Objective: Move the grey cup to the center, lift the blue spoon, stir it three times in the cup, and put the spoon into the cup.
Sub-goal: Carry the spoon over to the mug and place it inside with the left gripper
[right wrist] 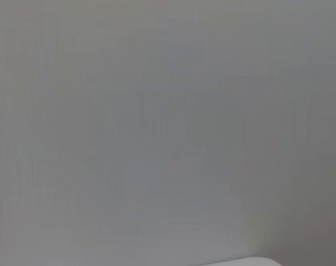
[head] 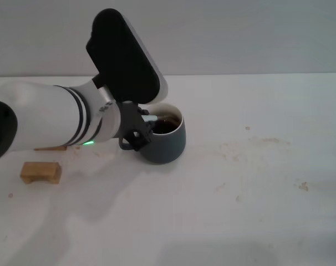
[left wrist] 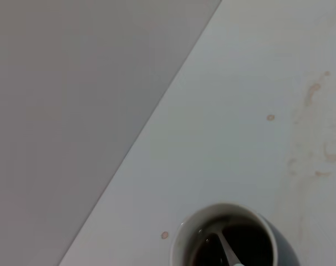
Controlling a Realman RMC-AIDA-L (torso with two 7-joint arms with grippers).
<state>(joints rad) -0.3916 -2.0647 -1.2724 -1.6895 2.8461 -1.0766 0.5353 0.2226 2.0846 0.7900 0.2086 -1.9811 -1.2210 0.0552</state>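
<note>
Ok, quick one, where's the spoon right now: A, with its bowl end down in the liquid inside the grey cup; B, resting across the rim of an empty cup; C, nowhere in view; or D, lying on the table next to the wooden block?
A: the left wrist view shows the blue spoon slanting down into the dark liquid inside the grey cup, with the left gripper at the cup's rim.

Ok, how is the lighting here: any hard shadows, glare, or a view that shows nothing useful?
Head view: even, soft light, only a faint shadow under the left pincer and the rounded dark blue-grey ceramic mug on the white table, no glare. Left wrist view: the mug is cut off at the edge, with the slim grey-necked spoon inside. Right wrist view: almost entirely blank grey.
</note>
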